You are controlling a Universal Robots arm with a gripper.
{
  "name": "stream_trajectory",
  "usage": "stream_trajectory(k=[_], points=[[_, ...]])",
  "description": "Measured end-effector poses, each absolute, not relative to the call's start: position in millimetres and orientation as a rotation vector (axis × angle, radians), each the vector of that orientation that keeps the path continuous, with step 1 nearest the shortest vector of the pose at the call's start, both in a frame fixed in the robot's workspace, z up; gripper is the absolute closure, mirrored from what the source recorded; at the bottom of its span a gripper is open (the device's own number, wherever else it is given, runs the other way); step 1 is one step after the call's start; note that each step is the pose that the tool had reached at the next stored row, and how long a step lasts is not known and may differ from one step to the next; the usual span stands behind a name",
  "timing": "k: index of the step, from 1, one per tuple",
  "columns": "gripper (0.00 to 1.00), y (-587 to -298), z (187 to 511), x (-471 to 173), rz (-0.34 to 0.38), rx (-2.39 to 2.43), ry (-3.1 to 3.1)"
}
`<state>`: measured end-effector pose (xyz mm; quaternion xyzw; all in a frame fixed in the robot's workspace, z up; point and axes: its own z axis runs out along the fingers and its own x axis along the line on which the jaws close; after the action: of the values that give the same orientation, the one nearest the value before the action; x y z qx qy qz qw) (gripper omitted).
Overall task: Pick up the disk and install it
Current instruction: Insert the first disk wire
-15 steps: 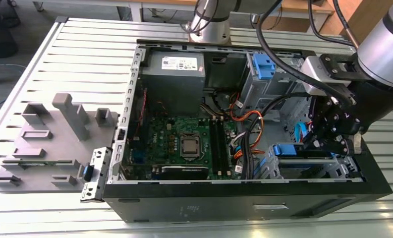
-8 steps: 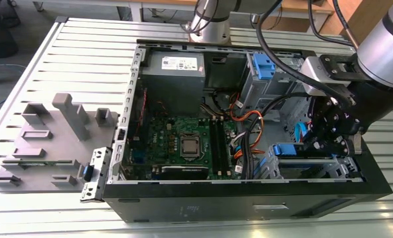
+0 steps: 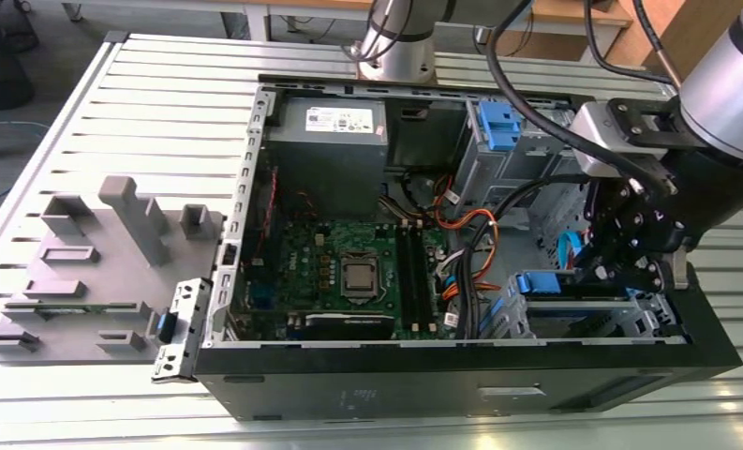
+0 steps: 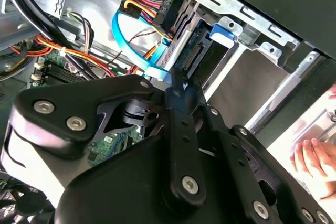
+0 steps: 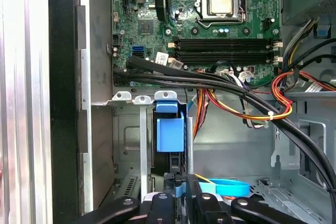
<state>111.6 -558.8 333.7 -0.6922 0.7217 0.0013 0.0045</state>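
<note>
The disk [image 3: 557, 284] sits edge-on in the lower drive bay of the open computer case [image 3: 471, 394], at the exterior view's right. Its blue rail tab [image 5: 170, 129] faces the motherboard, and its connector end [image 4: 193, 53] faces my gripper. My gripper [image 3: 621, 272] hangs inside the case right behind the disk. The black fingers [image 5: 167, 182] stand together, and their tips [image 4: 177, 83] are at the disk's connector end. I cannot tell whether they touch it. A blue data cable [image 5: 226, 187] loops beside the fingers.
Thick black and coloured cables [image 5: 236, 98] cross between the bay and the motherboard [image 3: 346, 272]. A second blue-tabbed cage [image 3: 497, 122] and the grey power supply [image 3: 334, 122] stand at the back. A grey fixture [image 3: 96, 253] lies left of the case. A hand [image 4: 315, 161] rests outside the case.
</note>
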Motion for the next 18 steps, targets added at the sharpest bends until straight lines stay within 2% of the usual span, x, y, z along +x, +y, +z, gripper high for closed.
stream_trajectory(k=[9, 18], points=[[0.76, -558.8, 357.4, 111.6, 0.004, -2.168, 2.261], [0.76, -558.8, 358.7, 117.7, 0.004, -2.169, 2.261]])
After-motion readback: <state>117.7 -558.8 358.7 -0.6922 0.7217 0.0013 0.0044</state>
